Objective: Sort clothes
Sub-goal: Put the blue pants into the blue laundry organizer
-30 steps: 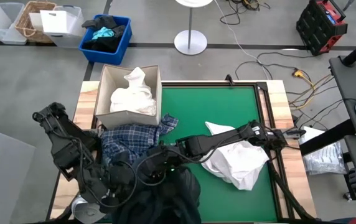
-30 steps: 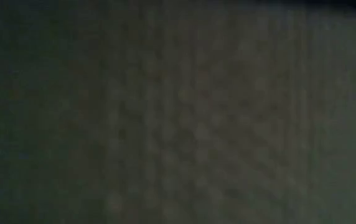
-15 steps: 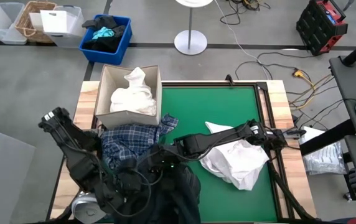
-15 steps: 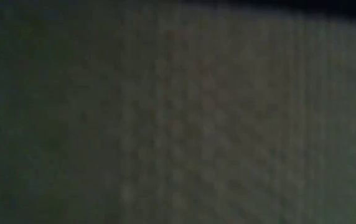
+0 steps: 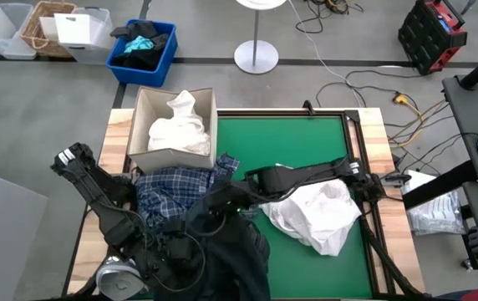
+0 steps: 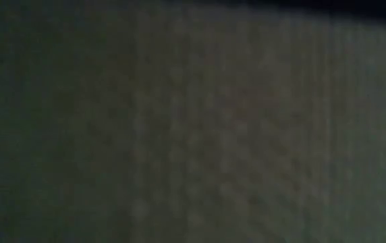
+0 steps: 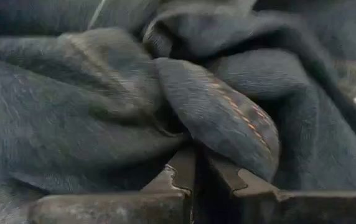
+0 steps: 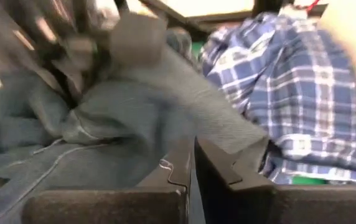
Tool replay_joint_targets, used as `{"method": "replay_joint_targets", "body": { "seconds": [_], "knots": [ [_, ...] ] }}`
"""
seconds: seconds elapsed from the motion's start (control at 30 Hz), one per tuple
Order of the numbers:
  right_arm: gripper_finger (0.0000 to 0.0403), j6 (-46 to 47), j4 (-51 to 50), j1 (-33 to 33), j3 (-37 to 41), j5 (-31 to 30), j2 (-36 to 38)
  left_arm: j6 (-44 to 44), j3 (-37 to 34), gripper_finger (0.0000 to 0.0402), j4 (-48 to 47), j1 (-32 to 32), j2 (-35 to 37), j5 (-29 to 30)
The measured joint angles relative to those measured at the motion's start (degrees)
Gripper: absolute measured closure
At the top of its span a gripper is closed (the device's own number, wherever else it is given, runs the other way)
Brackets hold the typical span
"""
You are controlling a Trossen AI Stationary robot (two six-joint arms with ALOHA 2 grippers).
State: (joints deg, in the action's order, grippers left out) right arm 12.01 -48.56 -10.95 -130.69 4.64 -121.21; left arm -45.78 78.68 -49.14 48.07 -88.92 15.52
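A dark navy garment lies heaped at the table's near edge, partly over a blue-white plaid shirt. A white shirt lies crumpled on the green mat to the right. My left gripper is sunk in the dark heap, shut on a fold. My right gripper reaches in from the right to the heap's far end, next to the plaid shirt, and is shut on the dark cloth. Cloth right in front of the low camera fills its view. My left gripper pinches a rounded fold of the dark garment with orange stitching between its two fingertips; the number of layers cannot be told. The rest of the cloth is bunched around the fingers. My right gripper pinches a grey-blue edge of the dark garment between its fingers, coming from the table's right. The cloth drapes over the fingertips and runs back to the heap.
A cardboard box holding white clothes stands at the table's far left. Beyond the table a blue bin holds a black and teal bundle. A lamp base and cables lie on the floor.
My right gripper has gone up and toward the far edge, drawing the dark garment's far end with it. My left arm has stayed in about the same place. The heap's near part has stayed where it was.
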Motion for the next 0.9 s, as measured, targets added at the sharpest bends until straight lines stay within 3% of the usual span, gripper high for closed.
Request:
{"method": "replay_joint_targets", "body": {
  "seconds": [0.23,0.47,0.6,0.9],
  "knots": [
    [0.0390,0.7,-2.6,-0.2,-0.1,-0.8,6.4,-1.3,-4.7,0.0401,1.6,-0.2,0.0,-5.3],
    [0.0390,2.7,-12.7,-4.3,1.2,-7.4,12.7,-0.4,-7.7,0.0401,2.5,-1.3,0.2,-5.7],
    [0.0390,3.9,-11.6,-7.1,5.5,-9.3,13.2,3.4,-8.2,0.0401,2.4,-2.8,0.2,-5.4],
    [0.0391,5.0,13.8,-7.4,23.0,-5.7,12.7,9.7,-8.3,0.0401,-0.4,-6.8,1.1,-3.9]
  ]
}}
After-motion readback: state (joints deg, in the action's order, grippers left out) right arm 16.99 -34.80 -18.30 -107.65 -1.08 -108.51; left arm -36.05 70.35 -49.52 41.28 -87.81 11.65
